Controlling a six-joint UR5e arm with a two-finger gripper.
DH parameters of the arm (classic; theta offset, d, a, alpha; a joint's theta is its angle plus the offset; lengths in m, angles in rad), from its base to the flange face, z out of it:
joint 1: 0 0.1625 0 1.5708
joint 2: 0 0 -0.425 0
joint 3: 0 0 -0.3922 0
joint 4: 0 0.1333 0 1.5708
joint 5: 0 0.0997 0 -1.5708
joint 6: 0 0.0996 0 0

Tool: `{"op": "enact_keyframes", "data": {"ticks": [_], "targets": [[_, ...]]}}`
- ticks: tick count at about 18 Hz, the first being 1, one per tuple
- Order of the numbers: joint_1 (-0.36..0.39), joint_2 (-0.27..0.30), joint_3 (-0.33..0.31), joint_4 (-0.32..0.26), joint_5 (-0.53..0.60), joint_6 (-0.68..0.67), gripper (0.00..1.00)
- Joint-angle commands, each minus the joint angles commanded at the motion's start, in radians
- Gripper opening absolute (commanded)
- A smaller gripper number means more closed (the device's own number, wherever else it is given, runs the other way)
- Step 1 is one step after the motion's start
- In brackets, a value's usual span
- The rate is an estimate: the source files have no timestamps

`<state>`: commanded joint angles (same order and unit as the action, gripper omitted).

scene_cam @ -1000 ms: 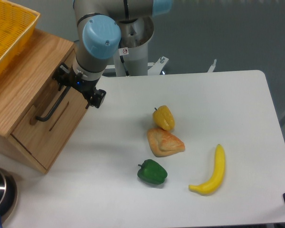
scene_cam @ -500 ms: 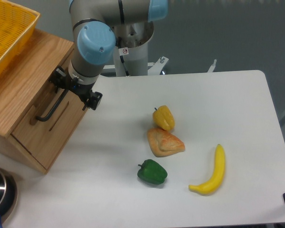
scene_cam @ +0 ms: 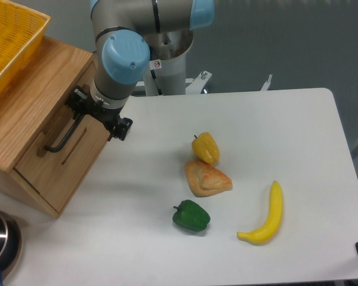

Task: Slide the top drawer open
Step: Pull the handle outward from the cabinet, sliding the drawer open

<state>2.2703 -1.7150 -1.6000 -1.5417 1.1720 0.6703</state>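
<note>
The top drawer (scene_cam: 59, 156) is a light oak panel in the wooden cabinet at the left, with a long black bar handle (scene_cam: 64, 138) running diagonally across its front. My gripper (scene_cam: 90, 117) sits at the handle's upper right end, its black body pressed close to the drawer front and the handle passing beneath it. The fingers show below the blue-capped wrist, and they are wide open, not closed on the bar. The drawer front looks flush with the cabinet.
A yellow mesh basket (scene_cam: 9, 42) rests on the cabinet top. On the white table lie a yellow pepper (scene_cam: 206, 147), a croissant (scene_cam: 206, 178), a green pepper (scene_cam: 191, 215) and a banana (scene_cam: 267, 214). A metal pot (scene_cam: 0, 244) sits at the bottom left corner.
The gripper shifted left along the drawer front, then came back right and slightly lower. The handle and the drawer front show no visible movement.
</note>
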Motion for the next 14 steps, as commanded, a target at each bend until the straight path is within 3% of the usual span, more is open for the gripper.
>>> {"op": "enact_keyframes", "data": {"ticks": [14], "targets": [[0.035, 0.002, 0.000, 0.012, 0.015, 0.002, 1.00]]}}
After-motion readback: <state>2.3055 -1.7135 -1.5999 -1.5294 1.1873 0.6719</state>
